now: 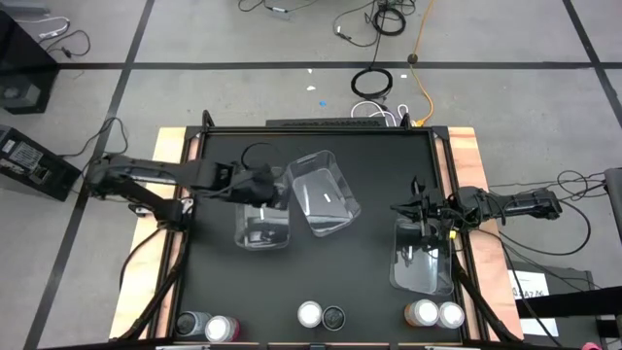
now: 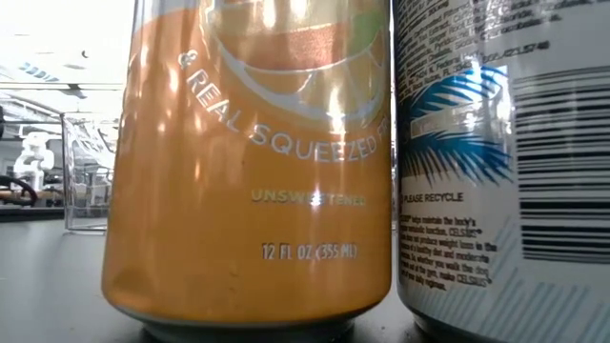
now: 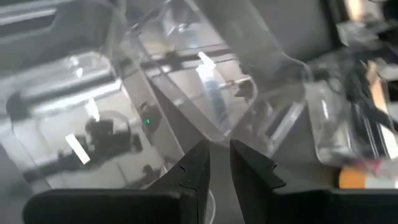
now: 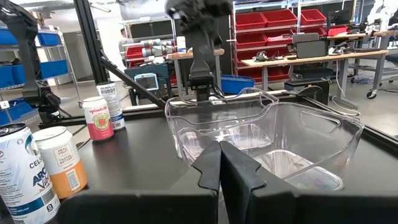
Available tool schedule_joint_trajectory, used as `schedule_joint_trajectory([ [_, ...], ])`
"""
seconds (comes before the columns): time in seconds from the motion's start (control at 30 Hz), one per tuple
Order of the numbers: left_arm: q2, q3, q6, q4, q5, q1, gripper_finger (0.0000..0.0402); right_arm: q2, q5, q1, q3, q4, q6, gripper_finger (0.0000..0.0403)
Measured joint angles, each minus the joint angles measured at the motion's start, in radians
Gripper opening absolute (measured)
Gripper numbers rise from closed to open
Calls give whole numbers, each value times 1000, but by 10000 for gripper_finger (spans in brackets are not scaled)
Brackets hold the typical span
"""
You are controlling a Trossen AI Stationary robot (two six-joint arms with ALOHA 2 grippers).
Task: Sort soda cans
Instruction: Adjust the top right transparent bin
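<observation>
I have the left gripper (image 1: 275, 192) near the surface's middle, fingers nearly together but empty above two clear bins (image 1: 324, 193). The right gripper (image 1: 416, 210) waits pinched closed and empty over another bin (image 1: 425, 261) by the right edge. All six soda cans (image 1: 322, 315) stand in pairs along the front edge.

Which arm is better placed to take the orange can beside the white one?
Right: the right gripper is empty and nearer the orange can; the left gripper is empty too, but farther away.
</observation>
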Motion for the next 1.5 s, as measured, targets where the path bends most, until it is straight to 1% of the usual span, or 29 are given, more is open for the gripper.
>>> schedule_joint_trajectory([
  [0.17, -23, 0, 58, 26, -63, -149, 73, 0, 0, 0, 0, 0, 0, 0],
  [0.3, -10, 0, 73, 47, -163, -276, 73, 0, 0, 0, 0, 1, 0, 0],
  [0.43, 12, 0, 73, 98, -250, -371, 73, 0, 0, 0, 0, 1, 0, 0],
  [0.5, 22, 0, 73, 111, -267, -406, 73, 0, 0, 0, 0, 1, 0, 0],
  [0.57, 33, 0, 73, 102, -266, -429, 73, 0, -1, 0, 0, 1, 7, 0],
  [0.63, 43, 0, 73, 94, -257, -442, 73, 0, -1, 0, 0, 2, 47, 0],
  [0.8, 67, 0, 82, 128, -245, -447, 73, 0, -14, 0, 4, -5, 85, 0],
  [0.9, 72, 0, 189, 155, -257, -443, 73, 17, -24, 3, 50, -16, 103, 0],
  [0.97, 72, 0, 258, 167, -279, -443, 73, 52, -19, 4, 116, -44, 100, 0],
  [1.07, 64, 0, 329, 166, -290, -433, 73, 164, 36, 4, 246, -151, 98, 0],
  [1.17, 54, 0, 435, 166, -284, -408, 73, 329, 61, 4, 383, -243, 77, 0],
  [1.27, 48, -24, 543, 168, -218, -362, 73, 526, 63, 4, 513, -296, 92, 0],
  [1.4, 20, -82, 673, 196, -119, -284, 73, 797, 130, 3, 700, -336, 204, 0],
  [1.5, -25, -144, 769, 227, -42, -237, 73, 991, 139, 3, 863, -404, 232, 0],
])
